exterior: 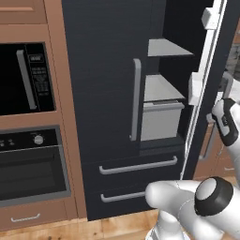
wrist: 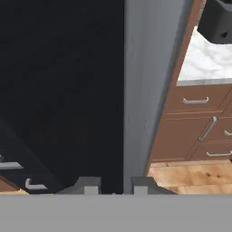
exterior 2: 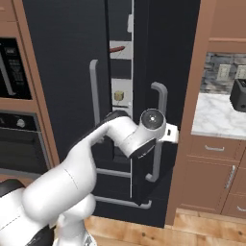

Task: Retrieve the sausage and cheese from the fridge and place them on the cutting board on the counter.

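Microwave (exterior: 27, 77) above wall oven (exterior: 33, 164); toaster (exterior 2: 239, 94).

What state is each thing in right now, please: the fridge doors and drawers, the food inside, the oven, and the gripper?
Fridge right door: partly open.
Fridge left door: closed.
Fridge drawers: closed.
Sausage: lying on an upper shelf.
Cheese: sitting on a lower shelf.
Wall oven: door closed.
Gripper: open, by the right door's handle.
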